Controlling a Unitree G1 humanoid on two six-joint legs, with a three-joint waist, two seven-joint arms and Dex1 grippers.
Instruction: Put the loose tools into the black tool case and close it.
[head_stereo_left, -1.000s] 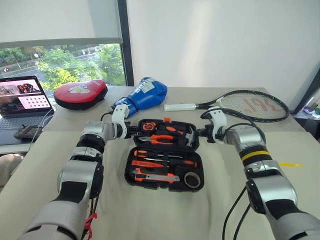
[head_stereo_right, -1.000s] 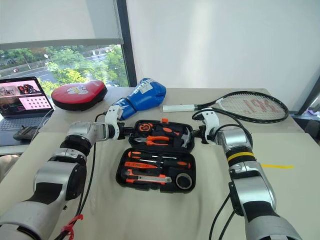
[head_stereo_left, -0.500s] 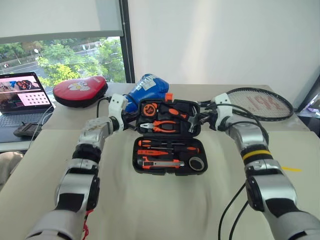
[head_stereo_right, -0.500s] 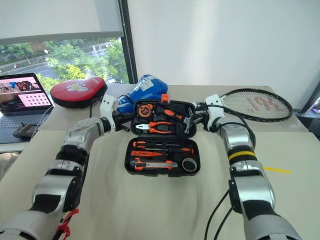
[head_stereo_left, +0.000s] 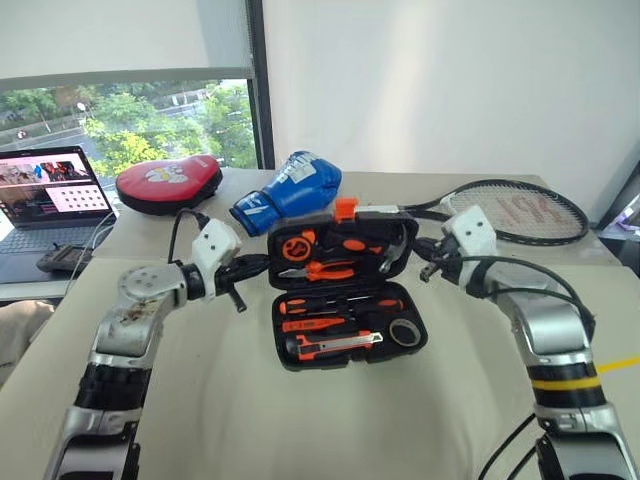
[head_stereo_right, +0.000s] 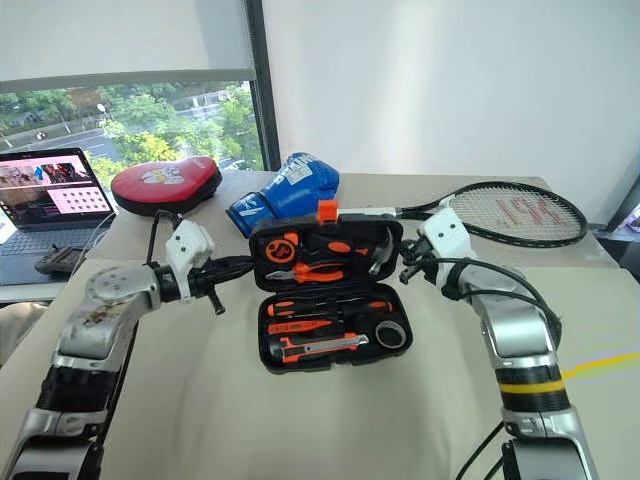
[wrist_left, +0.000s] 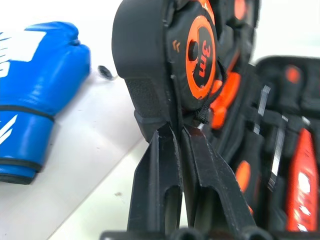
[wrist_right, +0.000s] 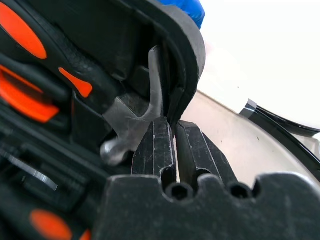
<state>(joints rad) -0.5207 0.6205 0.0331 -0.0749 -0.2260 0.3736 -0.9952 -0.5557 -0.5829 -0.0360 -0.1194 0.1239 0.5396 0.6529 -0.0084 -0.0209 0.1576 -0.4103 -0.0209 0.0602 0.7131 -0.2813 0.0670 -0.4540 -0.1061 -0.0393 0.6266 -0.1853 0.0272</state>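
Observation:
The black tool case (head_stereo_left: 352, 355) lies open mid-table, its lid (head_stereo_left: 340, 222) tilted up close to upright with a small orange latch (head_stereo_left: 346, 208) on its top edge. My left gripper (wrist_left: 176, 131) is shut on the lid's left rim beside the tape measure (wrist_left: 200, 50). My right gripper (wrist_right: 172, 125) is shut on the lid's right rim next to the hammer head (wrist_right: 135, 125). In the lower half lie the screwdrivers (head_stereo_left: 335, 305), the utility knife (head_stereo_left: 335, 345) and the dark tape roll (head_stereo_left: 404, 333). Pliers (head_stereo_left: 325, 268) sit in the lid.
A blue boxing glove (head_stereo_left: 290, 190) and a red pad (head_stereo_left: 168, 183) lie behind the case. A tennis racket (head_stereo_left: 500, 210) is at the back right. An open laptop (head_stereo_left: 45, 195) stands at the far left on a lower surface.
The lid has swung up from lying flat to nearly upright. Both grippers came back toward me and upward with its side rims, wrists rolling. The head view has also shifted.

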